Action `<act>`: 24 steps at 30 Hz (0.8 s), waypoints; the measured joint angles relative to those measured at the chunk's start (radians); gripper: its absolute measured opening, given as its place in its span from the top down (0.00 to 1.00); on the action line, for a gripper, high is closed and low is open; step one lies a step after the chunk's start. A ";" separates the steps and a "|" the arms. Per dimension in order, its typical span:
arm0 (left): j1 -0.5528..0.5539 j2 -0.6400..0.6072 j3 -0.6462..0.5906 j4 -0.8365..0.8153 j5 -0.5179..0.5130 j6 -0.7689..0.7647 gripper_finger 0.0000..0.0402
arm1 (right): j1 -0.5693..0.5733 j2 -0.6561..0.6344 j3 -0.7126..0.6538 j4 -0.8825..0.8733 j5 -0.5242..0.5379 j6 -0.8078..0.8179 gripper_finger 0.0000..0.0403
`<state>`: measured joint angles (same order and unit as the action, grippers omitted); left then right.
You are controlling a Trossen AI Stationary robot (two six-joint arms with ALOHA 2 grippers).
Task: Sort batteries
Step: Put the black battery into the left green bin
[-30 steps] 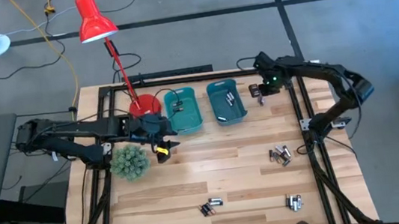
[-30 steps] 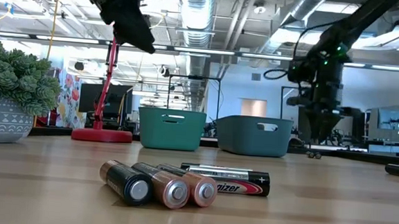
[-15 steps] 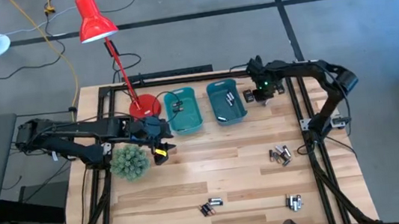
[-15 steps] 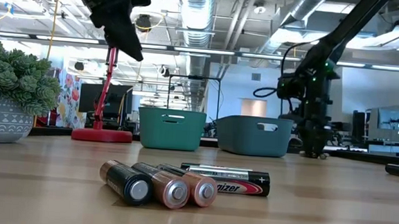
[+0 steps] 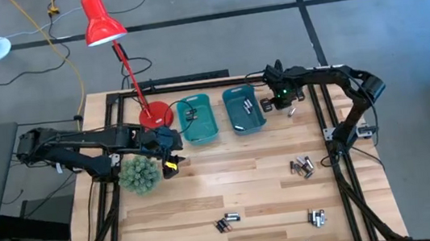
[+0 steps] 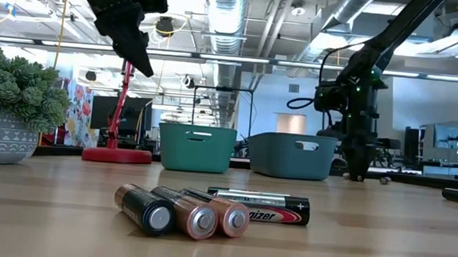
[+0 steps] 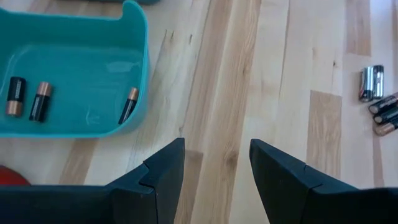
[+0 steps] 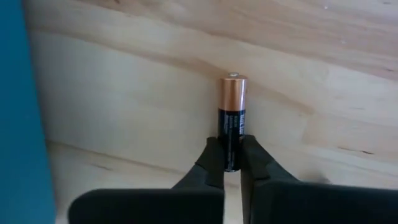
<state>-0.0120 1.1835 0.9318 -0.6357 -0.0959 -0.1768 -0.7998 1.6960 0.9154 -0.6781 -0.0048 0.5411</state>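
Note:
Batteries lie in clusters on the wooden table (image 5: pixel 230 180): one toward the right edge (image 5: pixel 301 166), two near the front (image 5: pixel 228 223) (image 5: pixel 317 217), the front ones close up in the low view (image 6: pixel 200 210). A single cell (image 5: pixel 291 112) lies beside my right gripper (image 5: pixel 272 104). That gripper stands at table level just right of the darker teal bin (image 5: pixel 244 109) and is shut on a black-and-copper battery (image 8: pixel 232 118). My left gripper (image 7: pixel 216 149) is open, raised over the table near the lighter teal bin (image 5: pixel 197 119), which holds three cells (image 7: pixel 37 101). My right gripper pinches the battery's black end (image 8: pixel 231 146) between its two fingertips (image 8: pixel 214 155). It comes from above, pointing down, in the low view (image 6: pixel 356 172). The copper end (image 8: pixel 233 87) sticks out past the fingers. The battery seems to lie on the wood beside the bin wall (image 8: pixel 18 124).
A green spiky plant in a pot (image 5: pixel 139 174) sits just near of my left gripper. A red desk lamp (image 5: pixel 102 24) has its base (image 5: pixel 154 113) left of the bins. A black frame runs along the table's edges (image 5: pixel 334 135). Bare wood lies between bins and battery clusters.
My right gripper has moved slightly toward the darker teal bin and come down to the table top. A loose cell beside it now lies a little farther toward the right edge. My left gripper has drawn back a little toward the table's left.

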 joint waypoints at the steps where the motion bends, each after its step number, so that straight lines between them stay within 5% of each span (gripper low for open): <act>1: 0.000 0.000 0.000 -0.009 0.000 0.000 0.56 | 0.002 -0.013 -0.001 -0.003 0.000 -0.003 0.98; 15: 0.000 -0.090 -0.036 -0.014 -0.039 0.023 0.56 | 0.049 -0.329 0.026 -0.174 -0.021 0.001 0.99; 24: 0.000 -0.279 -0.193 0.035 -0.062 -0.014 0.56 | 0.224 -0.327 0.317 -0.202 -0.016 0.009 0.99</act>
<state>-0.0120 0.9044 0.7388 -0.6006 -0.1577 -0.1905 -0.5763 1.3688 1.2328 -0.8800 -0.0212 0.5499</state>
